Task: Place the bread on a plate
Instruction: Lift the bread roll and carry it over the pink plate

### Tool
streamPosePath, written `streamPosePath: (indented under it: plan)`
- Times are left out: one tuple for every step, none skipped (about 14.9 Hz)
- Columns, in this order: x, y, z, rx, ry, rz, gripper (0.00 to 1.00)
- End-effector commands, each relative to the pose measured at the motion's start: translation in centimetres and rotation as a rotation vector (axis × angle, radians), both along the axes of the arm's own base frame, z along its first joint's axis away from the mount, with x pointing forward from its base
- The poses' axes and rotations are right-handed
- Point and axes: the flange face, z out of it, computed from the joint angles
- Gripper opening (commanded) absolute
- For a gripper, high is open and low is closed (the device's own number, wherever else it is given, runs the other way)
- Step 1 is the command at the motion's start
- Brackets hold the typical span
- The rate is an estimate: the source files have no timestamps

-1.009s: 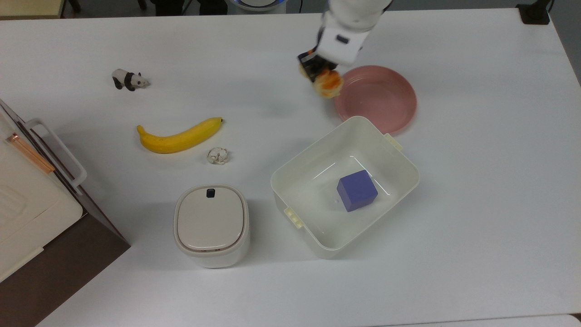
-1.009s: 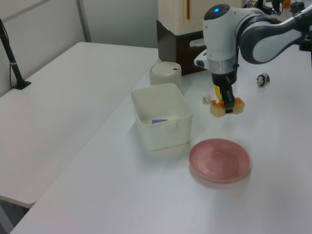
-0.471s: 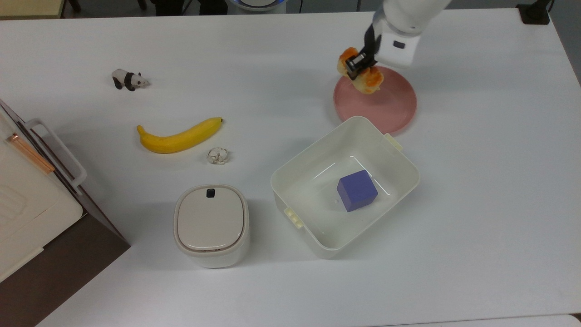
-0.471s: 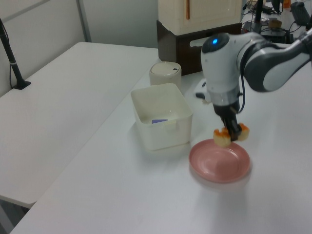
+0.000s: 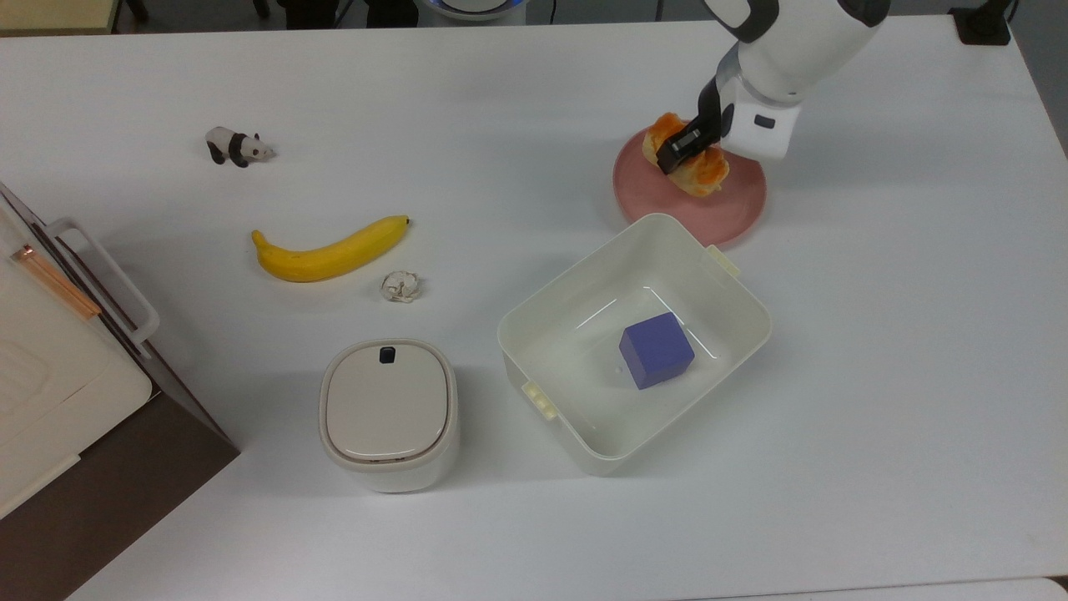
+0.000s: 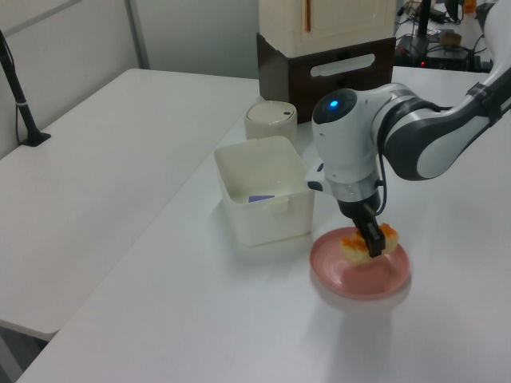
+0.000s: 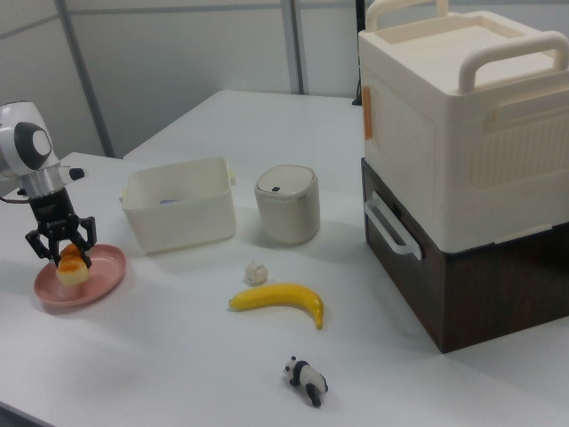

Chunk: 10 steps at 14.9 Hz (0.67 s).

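Golden bread (image 5: 697, 166) crosswise between opening end effector (image 5: 686, 152) fingers, low over pink plate (image 5: 738, 207).

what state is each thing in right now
black two-finger pincer: opening, letting go of the bun
golden-orange braided bun: being released, over the plate
round pink plate: upright on the table
white rectangular plastic tub: open, holding a purple cube
small cream bin: lid closed
yellow banana: unpeeled, lying flat
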Motion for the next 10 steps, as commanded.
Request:
streamPosePath:
  plan:
    - [1.0, 0.3, 1.1, -0.018, -0.043, -0.006, 1.00]
    - [1.1, 0.2, 1.3, -0.017, -0.044, 0.000, 1.00]
    - [1.1, 0.1, 1.3, -0.020, -0.045, 0.002, 1.00]
    - [1.2, 0.1, 1.4, -0.026, -0.049, 0.005, 1.00]
    - [1.2, -0.3, 1.5, -0.031, -0.047, 0.002, 1.00]
    - [1.4, -0.7, 2.0, -0.032, -0.050, -0.006, 1.00]
    - [1.8, -1.5, 2.9, -0.030, -0.061, -0.019, 1.00]
    - [2.2, -2.5, 4.1, -0.025, -0.076, -0.035, 1.00]
    - [2.4, -3.7, 5.1, -0.027, -0.073, -0.043, 1.00]
    - [2.0, -4.3, 6.0, -0.038, -0.049, -0.030, 1.00]
